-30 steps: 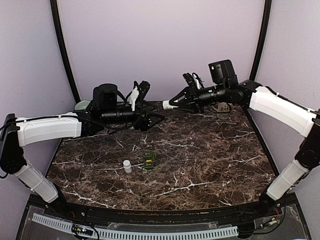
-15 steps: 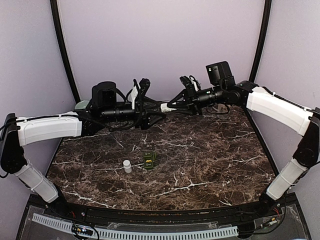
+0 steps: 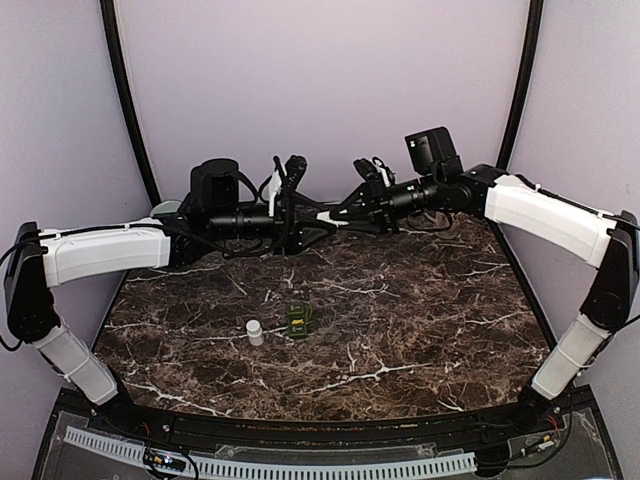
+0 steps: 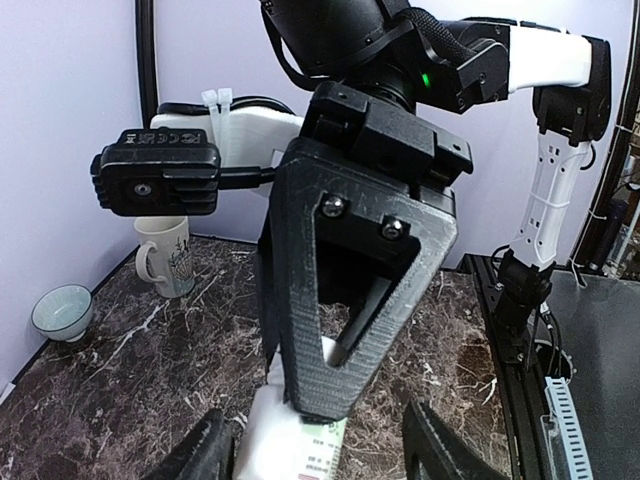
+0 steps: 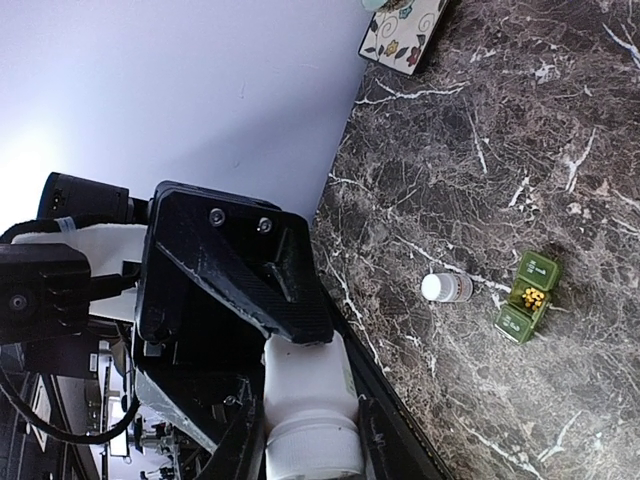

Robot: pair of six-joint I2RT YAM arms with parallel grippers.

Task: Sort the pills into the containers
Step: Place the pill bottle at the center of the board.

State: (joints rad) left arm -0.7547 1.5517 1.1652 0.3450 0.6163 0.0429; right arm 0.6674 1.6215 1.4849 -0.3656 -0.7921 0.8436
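Note:
My right gripper [image 3: 340, 213] is shut on a large white bottle [image 3: 328, 216], held high over the back of the table. In the right wrist view [image 5: 308, 445] its fingers clamp the bottle [image 5: 305, 390] near the cap. My left gripper [image 3: 303, 215] meets it from the left. In the left wrist view [image 4: 325, 450] its fingers stand wide apart around the bottle's [image 4: 290, 445] other end. The dark green container [image 3: 299, 319] lies mid-table, with yellow pills in one compartment [image 5: 533, 297]. A small white bottle [image 3: 255, 332] stands to its left.
A mug [image 4: 165, 255] and a small bowl [image 4: 62, 310] stand at the table's back edge. Another bowl [image 3: 165, 210] sits at the back left behind the left arm. A flower-patterned object [image 5: 405, 30] is near it.
My right gripper has carried the large white bottle slightly leftward. My left gripper has moved right to meet it, so its open fingers now stand around the bottle's end.

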